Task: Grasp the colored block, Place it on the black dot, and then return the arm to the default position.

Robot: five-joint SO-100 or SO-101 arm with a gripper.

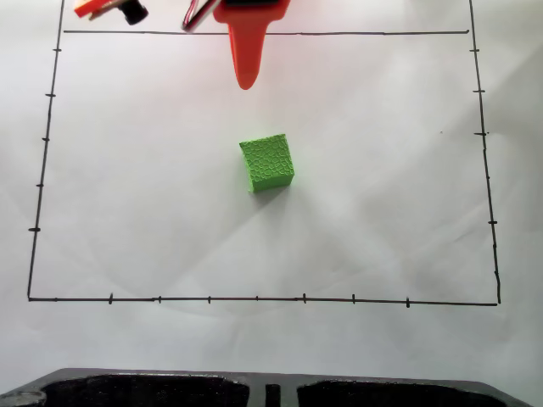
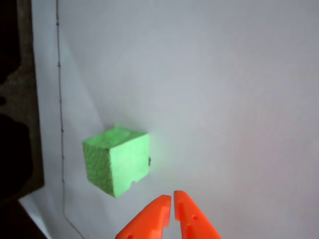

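My gripper (image 2: pixel 172 199) is pinched nearly shut and holds nothing. In the wrist view the colored block (image 2: pixel 117 160) sits on the paper ahead and to its left, apart from the tips.

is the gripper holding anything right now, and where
Nothing. The gripper is shut and empty; the green block sits apart from it on the paper.

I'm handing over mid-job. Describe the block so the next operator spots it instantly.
Find the white paper with its hand-drawn black border in the fixed view. Near the middle of that rectangle, below the orange end effector, sits the green block. It is the only colored, crackle-textured thing resting on the paper.
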